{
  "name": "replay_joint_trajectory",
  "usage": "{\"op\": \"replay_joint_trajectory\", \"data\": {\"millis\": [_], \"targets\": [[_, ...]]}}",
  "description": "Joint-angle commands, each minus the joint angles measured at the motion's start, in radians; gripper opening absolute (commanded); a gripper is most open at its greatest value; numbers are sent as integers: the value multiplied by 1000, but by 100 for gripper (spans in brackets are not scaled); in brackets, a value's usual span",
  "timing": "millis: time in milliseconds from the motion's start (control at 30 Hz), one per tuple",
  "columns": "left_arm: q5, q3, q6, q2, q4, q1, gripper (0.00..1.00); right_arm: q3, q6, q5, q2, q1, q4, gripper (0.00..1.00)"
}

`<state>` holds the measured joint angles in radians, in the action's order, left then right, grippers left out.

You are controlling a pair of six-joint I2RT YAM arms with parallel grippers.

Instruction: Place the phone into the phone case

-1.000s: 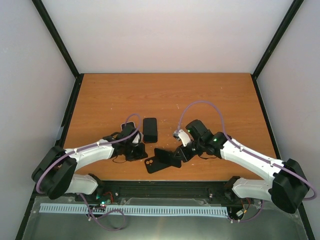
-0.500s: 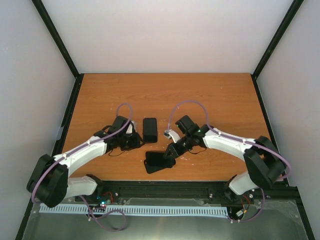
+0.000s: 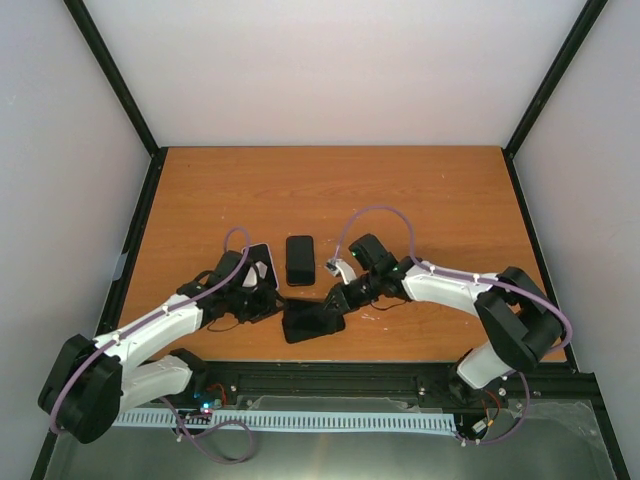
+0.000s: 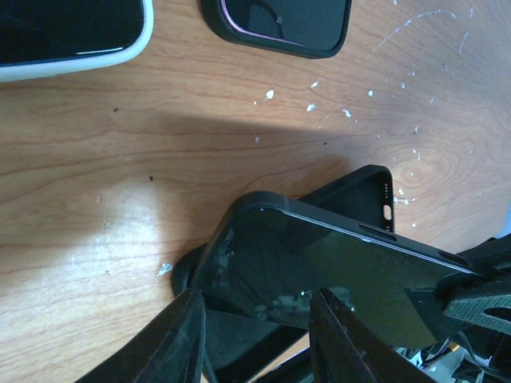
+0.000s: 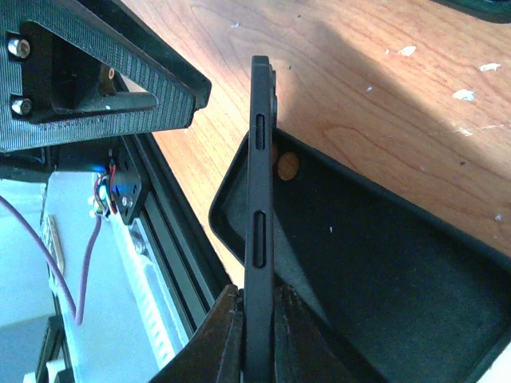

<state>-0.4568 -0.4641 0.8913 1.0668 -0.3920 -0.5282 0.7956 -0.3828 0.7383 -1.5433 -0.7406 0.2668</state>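
Right fingers [image 5: 226, 331] are clamped tight on the slim black phone [image 5: 259, 191], gripping it on edge and tilted up over the black phone case [image 5: 383, 271], which lies open-side up on the wooden bench [image 3: 400, 190]. Left fingers [image 4: 188, 339] are partly open at the phone's near end, not closed on it.

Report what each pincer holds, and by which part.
Right pincer grips the phone across its flat faces at one end, edge-on over the case. Left pincer holds nothing; it is partly open beside the phone, above the case.
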Motion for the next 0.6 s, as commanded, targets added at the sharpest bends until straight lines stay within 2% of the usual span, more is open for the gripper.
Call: {"op": "replay_joint_trajectory", "data": {"millis": [0,167,267,433,567], "targets": [[-7,-2,29,-1,43,-1,37,-87,-156,-186,47,0,-272,3],[12,34,35,27,92,-1,37,-177,-274,-286,132,-1,-381,3],[-9,66,41,46,154,-1,36,-206,-310,-277,156,-3,-434,3],[13,73,41,54,149,-1,36,-143,-219,-240,190,-2,-291,3],[49,60,41,40,104,0,38,-120,-229,-199,254,-4,-236,3]]}}
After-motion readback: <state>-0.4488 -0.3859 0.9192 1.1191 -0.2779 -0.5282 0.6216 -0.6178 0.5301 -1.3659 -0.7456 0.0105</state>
